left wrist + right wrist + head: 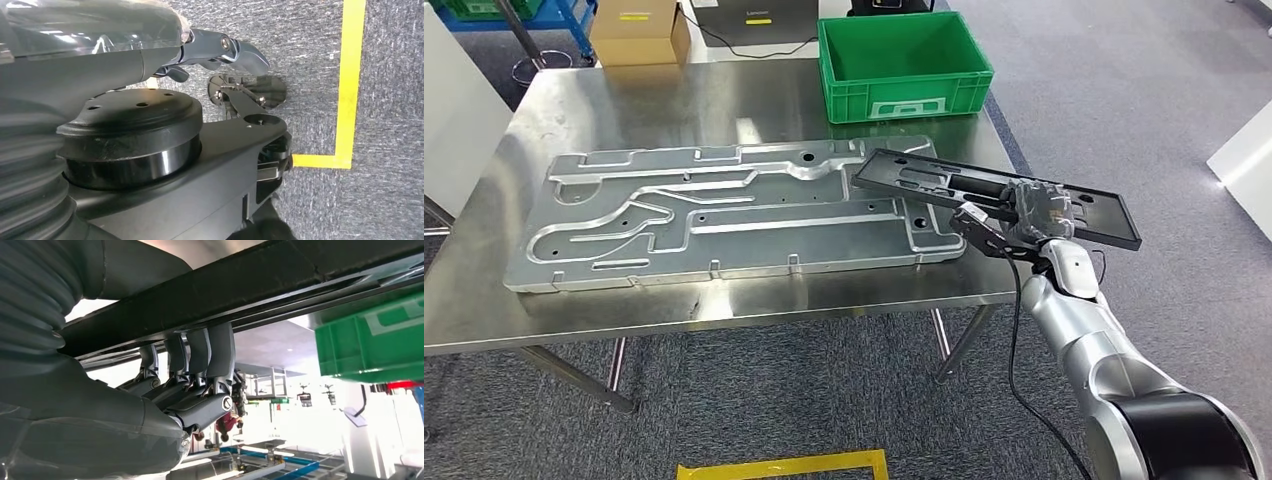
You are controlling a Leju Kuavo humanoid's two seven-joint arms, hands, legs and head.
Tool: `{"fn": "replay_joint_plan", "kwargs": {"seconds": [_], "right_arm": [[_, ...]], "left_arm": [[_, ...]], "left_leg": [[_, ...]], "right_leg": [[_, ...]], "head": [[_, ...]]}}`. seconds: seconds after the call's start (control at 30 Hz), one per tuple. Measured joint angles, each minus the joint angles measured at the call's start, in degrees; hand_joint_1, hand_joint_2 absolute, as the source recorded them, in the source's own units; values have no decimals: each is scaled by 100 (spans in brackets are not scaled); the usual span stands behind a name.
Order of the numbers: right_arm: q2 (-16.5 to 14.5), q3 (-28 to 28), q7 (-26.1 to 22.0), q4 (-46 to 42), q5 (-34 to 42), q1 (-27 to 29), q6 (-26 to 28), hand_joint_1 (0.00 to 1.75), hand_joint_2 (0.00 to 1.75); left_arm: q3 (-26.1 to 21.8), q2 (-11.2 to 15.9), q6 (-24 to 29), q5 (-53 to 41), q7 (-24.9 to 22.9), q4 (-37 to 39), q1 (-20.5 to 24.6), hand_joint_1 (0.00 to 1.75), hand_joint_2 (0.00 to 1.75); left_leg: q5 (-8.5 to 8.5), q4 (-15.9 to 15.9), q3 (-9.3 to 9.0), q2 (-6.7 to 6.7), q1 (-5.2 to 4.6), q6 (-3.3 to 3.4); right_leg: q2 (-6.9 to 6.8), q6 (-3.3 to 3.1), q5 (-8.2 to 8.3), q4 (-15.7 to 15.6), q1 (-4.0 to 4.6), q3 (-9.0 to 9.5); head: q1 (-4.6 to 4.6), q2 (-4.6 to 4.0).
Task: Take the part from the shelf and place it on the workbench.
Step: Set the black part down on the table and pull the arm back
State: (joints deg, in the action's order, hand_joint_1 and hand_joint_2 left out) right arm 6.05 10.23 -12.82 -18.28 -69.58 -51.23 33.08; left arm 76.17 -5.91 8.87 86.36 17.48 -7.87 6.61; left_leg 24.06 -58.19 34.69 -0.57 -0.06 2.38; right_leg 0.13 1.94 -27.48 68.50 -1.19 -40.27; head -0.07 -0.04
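Right hand (1024, 222) gripped the black part (944, 185) just outward of its middle — long axis ran from the hand across the bench (724, 305) edge, far end over the metal panel (724, 215) near the green bin (904, 62).

The left hand (220, 50) hangs over grey carpet (300, 50), its fingers (245, 52) open and holding nothing. Beyond the fingertips, yellow floor tape (350, 80) runs in a line and turns a corner.

Silver segmented right arm (1094, 350), black elbow band, black cable, dark fingers (200, 352)
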Motion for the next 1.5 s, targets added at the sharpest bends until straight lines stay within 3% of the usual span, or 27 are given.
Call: {"fn": "replay_joint_plan", "kwargs": {"seconds": [0.07,0.1,0.2,0.27,0.37,0.4,0.43,0.47,0.53,0.6,0.77,0.83,0.9,0.93,0.97,1.0,1.07,1.13,1.2,1.27,1.33,1.43,1.47,1.5], "right_arm": [[-22,55,94,5,-143,-67,-99,175,175],[-43,90,142,9,-215,-103,-158,175,175],[-130,199,272,35,-401,-159,-334,175,175],[-213,276,333,51,-507,-183,-430,175,175],[-341,383,422,78,-637,-225,-566,175,175],[-386,416,443,93,-672,-234,-625,175,175],[-435,448,459,108,-704,-240,-681,175,175],[-480,477,479,119,-733,-249,-727,175,175],[-563,527,524,131,-784,-290,-783,175,175],[-615,561,548,139,-826,-342,-819,175,175],[-708,683,698,147,-1013,-369,-775,175,175],[-722,761,779,148,-1137,-366,-612,175,175],[-727,853,851,157,-1232,-344,-399,175,175],[-727,893,887,166,-1266,-328,-320,175,175],[-727,928,917,174,-1292,-317,-265,175,175],[-727,955,940,180,-1311,-315,-239,175,175],[-728,998,976,182,-1345,-335,-211,175,175],[-732,1033,1012,181,-1371,-359,-199,175,175],[-737,1058,1037,182,-1382,-365,-191,175,175],[-748,1070,1038,183,-1384,-363,-189,175,175],[-766,1087,1038,182,-1395,-364,-183,175,175],[-784,1122,1094,187,-1477,-349,-90,175,175],[-785,1138,1139,190,-1524,-335,-27,175,175],[-786,1160,1194,192,-1575,-321,46,175,175]], "left_arm": [[14,-2,0,-4,-5,0,6,0,175],[18,-2,0,-4,-8,0,6,0,175],[22,-3,0,-2,-10,0,3,0,175],[22,-1,3,2,-25,0,6,0,175],[24,1,31,14,-103,0,-3,0,175],[24,1,51,20,-140,0,-9,0,175],[24,1,73,27,-172,0,-12,0,175],[24,1,91,33,-198,0,-11,0,175],[23,2,112,42,-227,0,-4,0,175],[23,3,116,46,-240,0,4,0,175],[25,-2,105,42,-274,-2,1,0,175],[25,-3,99,36,-280,-2,9,0,175],[27,-5,92,31,-289,-2,5,0,175],[30,-5,91,28,-292,-2,1,0,175],[33,-5,91,26,-293,-2,-2,0,175],[36,-5,92,23,-294,-2,-1,0,175],[48,-7,93,21,-294,-4,8,0,175],[60,-11,96,21,-293,-6,17,0,175],[66,-16,96,22,-293,-7,16,0,175],[71,-19,97,24,-282,-7,16,0,175],[73,-17,97,28,-263,-7,24,0,175],[73,-15,96,43,-240,-7,12,0,175],[73,-15,96,47,-233,-7,5,0,175],[73,-14,96,50,-227,-7,0,0,175]], "left_leg": [[16,-20,12,3,-23,-34],[21,-26,19,6,-31,-58],[24,-16,24,14,-29,-146],[155,-177,85,20,-27,-212],[687,-1201,537,26,5,-287],[789,-1519,685,26,18,-302],[777,-1632,739,26,26,-311],[659,-1519,686,26,33,-314],[293,-772,324,30,42,-298],[102,-171,25,30,32,-250],[44,-16,-37,22,20,-83],[19,14,-40,25,33,-30],[16,13,-30,22,25,-9],[17,10,-29,18,20,-7],[20,5,-29,14,16,-7],[24,0,-31,11,12,-11],[34,-7,-38,9,5,-27],[38,-10,-29,9,-7,-63],[33,1,-21,9,-10,-116],[58,-13,-21,12,-15,-180],[269,-327,116,18,-12,-240],[761,-1418,636,23,30,-307],[785,-1619,742,24,44,-325],[712,-1626,758,25,57,-338]], "right_leg": [[-6,-63,258,-715,36,356],[-9,-89,304,-914,56,450],[-13,-152,315,-1001,73,476],[-25,-211,340,-1048,39,501],[-37,-267,346,-1072,28,513],[-34,-272,343,-1068,32,513],[-30,-274,341,-1061,33,513],[-24,-271,337,-1052,33,514],[-14,-248,321,-1022,30,515],[-6,-203,303,-990,47,505],[-9,-55,238,-910,39,466],[-11,-9,-45,-448,29,256],[-12,21,-376,306,28,-106],[-12,26,-436,557,28,-232],[-12,20,-384,597,29,-261],[-12,3,-229,396,32,-170],[-13,-58,139,-394,48,214],[-16,-116,306,-933,89,471],[-16,-154,314,-1013,126,493],[-20,-207,334,-1052,99,508],[-39,-265,357,-1099,59,534],[-67,-301,352,-1099,58,538],[-70,-302,349,-1096,58,538],[-69,-299,345,-1091,56,539]], "head": [[-2,0],[-4,0],[-7,0],[-17,0],[-34,0],[-34,0],[-34,0],[-35,0],[-35,0],[-32,0],[-24,0],[-20,0],[-21,0],[-21,0],[-21,0],[-21,0],[-22,0],[-23,0],[-25,0],[-27,0],[-47,0],[-69,0],[-69,0],[-69,0]]}}
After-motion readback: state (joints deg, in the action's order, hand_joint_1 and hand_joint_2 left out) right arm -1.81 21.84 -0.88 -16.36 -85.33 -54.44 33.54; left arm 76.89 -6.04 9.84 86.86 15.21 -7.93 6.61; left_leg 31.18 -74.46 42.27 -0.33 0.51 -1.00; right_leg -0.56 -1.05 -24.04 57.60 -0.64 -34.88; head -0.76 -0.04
